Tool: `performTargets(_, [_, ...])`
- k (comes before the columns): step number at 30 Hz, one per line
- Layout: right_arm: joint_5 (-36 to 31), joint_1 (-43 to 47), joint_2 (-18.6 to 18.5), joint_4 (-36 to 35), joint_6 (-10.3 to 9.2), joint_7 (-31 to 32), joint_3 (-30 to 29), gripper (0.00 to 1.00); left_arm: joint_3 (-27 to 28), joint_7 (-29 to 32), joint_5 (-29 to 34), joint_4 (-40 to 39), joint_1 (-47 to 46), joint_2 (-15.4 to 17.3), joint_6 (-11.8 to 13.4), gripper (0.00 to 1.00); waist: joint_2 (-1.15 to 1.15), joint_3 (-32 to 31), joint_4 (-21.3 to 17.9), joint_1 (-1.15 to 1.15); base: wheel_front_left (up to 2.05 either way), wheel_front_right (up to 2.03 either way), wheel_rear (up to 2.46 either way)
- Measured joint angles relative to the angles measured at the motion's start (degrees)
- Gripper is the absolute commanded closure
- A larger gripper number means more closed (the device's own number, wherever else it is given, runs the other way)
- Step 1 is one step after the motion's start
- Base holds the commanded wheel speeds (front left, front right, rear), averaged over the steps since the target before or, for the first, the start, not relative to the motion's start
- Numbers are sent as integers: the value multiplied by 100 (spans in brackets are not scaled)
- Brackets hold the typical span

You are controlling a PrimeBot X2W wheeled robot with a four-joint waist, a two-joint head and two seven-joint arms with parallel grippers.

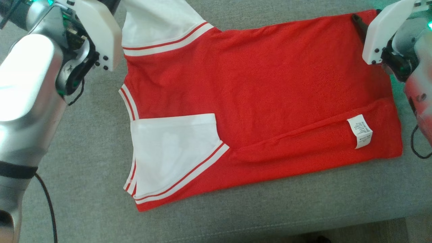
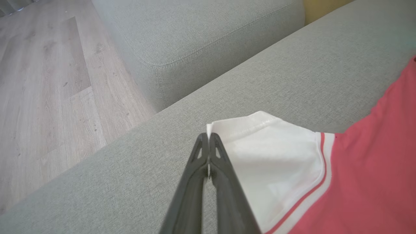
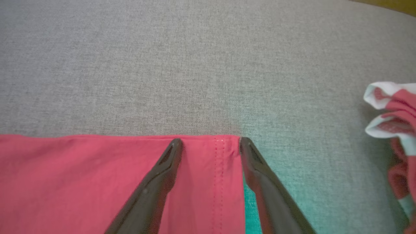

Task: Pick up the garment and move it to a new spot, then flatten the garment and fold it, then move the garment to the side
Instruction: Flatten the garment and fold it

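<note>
Left hand [image 2: 208, 136] pinched shut on the white sleeve edge [image 2: 260, 130]; right hand [image 3: 209, 143] spread wide over a red hem corner [image 3: 224, 152].
The garment [image 1: 270, 84], a red shirt with white sleeves, lies mostly flat on the grey sofa [image 1: 84, 152], its near edge folded over with a white label [image 1: 360, 131] showing. The right hand's fingers [image 3: 156, 182] straddle the hem corner, one tip on the cloth, the other just off its edge.

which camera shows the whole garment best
Head view: the garment lies nearly whole, spread on the sofa. Left wrist view shows one white sleeve; right wrist view its red hem corner.
</note>
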Motion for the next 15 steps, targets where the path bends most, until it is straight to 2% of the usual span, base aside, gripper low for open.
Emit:
performTargets(2, [9,-31,0,44,0,-1,9,18,-23,0,0,27,-1,-5,0,100,0,14,4,0,0,0,0])
performTargets(5, [42,-44,8,81,0,-1,33,58,-60,-1,1,75,-3,-12,0,100,0,35,14,0,0,0,0])
performTargets(7, [42,-79,10,104,0,-1,68,77,-96,-5,4,112,-12,-14,0,100,0,50,11,0,0,0,0])
performTargets(8, [42,-118,11,116,0,-3,85,100,-105,-7,7,120,-19,-14,0,100,0,62,8,0,0,0,0])
performTargets(15, [67,-176,27,160,0,-193,183,100,-132,-244,76,245,-86,-11,1,100,0,59,-36,0,0,0,0])
